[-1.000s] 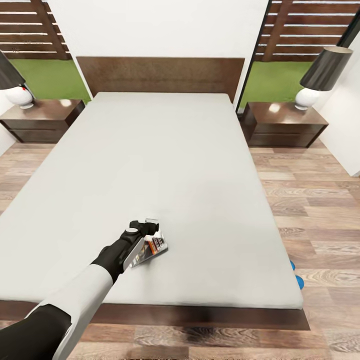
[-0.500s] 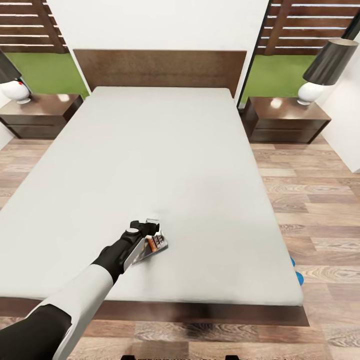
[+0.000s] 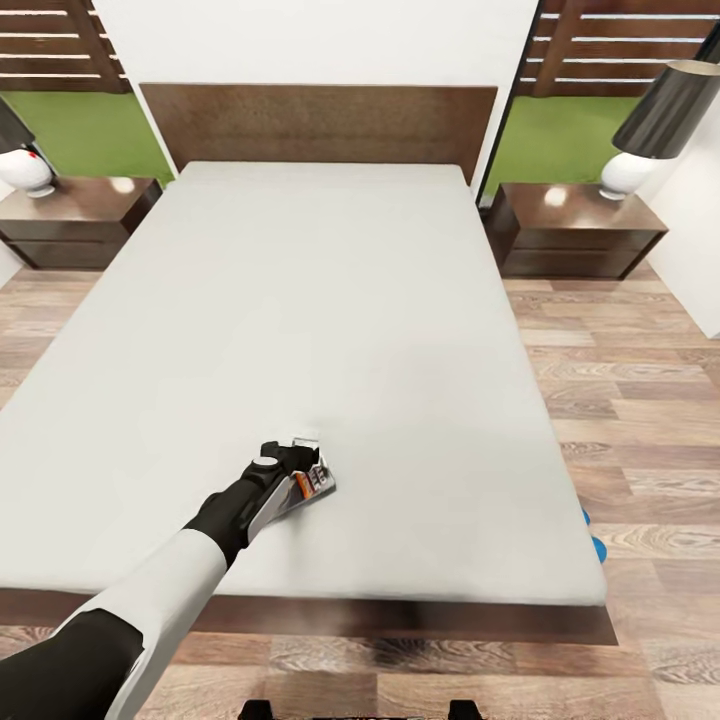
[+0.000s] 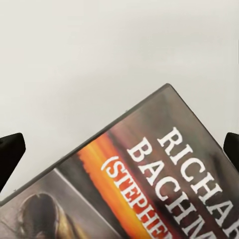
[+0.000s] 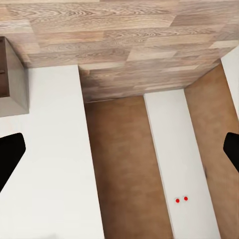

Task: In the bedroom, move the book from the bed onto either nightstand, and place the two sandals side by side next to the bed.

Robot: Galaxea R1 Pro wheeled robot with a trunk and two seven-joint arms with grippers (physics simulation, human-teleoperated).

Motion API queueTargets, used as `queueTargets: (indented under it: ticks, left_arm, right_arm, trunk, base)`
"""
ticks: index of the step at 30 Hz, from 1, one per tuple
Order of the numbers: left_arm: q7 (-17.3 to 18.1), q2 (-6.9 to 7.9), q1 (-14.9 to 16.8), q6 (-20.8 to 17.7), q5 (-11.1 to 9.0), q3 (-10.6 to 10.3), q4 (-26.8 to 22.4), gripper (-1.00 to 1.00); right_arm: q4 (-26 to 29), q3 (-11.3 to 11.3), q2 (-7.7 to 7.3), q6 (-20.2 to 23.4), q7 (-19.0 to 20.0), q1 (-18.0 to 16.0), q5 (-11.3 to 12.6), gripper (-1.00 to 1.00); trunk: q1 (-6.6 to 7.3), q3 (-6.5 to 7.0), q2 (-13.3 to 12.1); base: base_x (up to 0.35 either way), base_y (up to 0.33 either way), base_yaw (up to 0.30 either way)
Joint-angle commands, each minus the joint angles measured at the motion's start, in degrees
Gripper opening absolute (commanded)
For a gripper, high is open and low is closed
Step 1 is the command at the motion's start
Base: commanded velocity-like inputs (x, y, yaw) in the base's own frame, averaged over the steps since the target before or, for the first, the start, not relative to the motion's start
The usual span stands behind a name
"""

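Bed [image 3: 300,300]: mattress plain pale grey, matt, smooth, cloth-like; frame and headboard [image 3: 318,122] dark brown wood, dull grain. Book [image 4: 149,189] under the left claw [image 3: 305,462]: glossy printed cover, sheen across the orange and white lettering. Claw: black matt plastic with a silvery metallic part. Nightstands [image 3: 575,230] well beyond the claw: dark brown wood, glossy, with light spots on top. Floor [image 3: 630,400]: light brown wood planks, visible grain, low sheen. Sandals [image 3: 594,545]: blue, finish too small to tell.
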State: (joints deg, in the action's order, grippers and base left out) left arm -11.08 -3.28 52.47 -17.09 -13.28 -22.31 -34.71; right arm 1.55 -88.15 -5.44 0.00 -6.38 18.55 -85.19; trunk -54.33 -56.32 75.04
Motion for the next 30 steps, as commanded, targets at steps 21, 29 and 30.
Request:
queueTargets:
  ticks: [21,29,30]
  left_arm:
    - [-0.41,-0.86,0.69,-8.09,-0.88,-0.63,-3.38,1.00]
    - [-0.42,-1.39,3.13,-11.52,-0.95,-0.64,-6.94,1.00]
    - [-0.42,-1.41,3.47,-11.78,-0.99,-0.64,-7.10,1.00]
  right_arm:
    - [-0.05,-0.52,0.14,0.00,-0.29,0.00,-0.52,1.00]
    - [-0.05,-0.47,0.16,0.00,-0.27,0.00,-0.58,1.00]
    - [-0.05,-0.48,0.16,0.00,-0.28,0.00,-0.58,1.00]
  trunk:
    - [0.00,-2.01,0.02]
    - [0.00,-2.76,0.02]
    - [0.00,-2.85,0.02]
  base:
    - [0.000,0.000,0.000]
    - [0.000,0.000,0.000]
    - [0.000,0.000,0.000]
